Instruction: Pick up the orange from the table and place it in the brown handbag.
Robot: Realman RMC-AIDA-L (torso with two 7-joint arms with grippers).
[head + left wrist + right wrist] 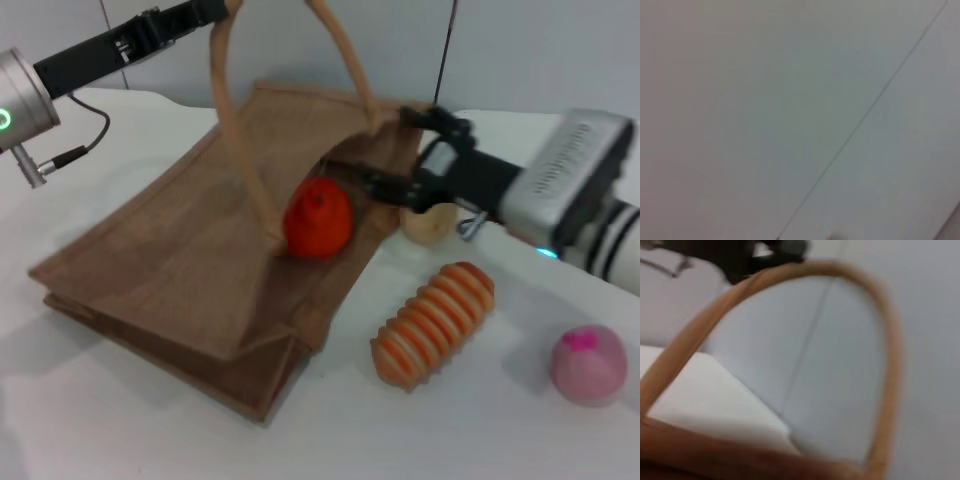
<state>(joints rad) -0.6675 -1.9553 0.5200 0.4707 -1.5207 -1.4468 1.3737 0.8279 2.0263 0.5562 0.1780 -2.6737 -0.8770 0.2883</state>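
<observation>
The brown handbag [180,270] lies flat on the white table with its mouth toward my right arm. My left gripper [218,10] at the top edge of the head view is shut on one handle [235,130] and holds it up. The orange [318,218] rests in the bag's mouth, on the lower flap. My right gripper [380,155] is at the mouth just right of the orange, jaws apart, and holds nothing. The right wrist view shows the raised handle loop [880,340], the bag's edge [715,455] and the left gripper [740,255] beyond. The left wrist view shows only wall.
A small beige ball [428,222] lies under my right gripper beside the bag. A ribbed orange-and-cream striped oblong [432,322] lies right of the bag. A pink round toy [588,362] is at the far right. The table [120,420] is white.
</observation>
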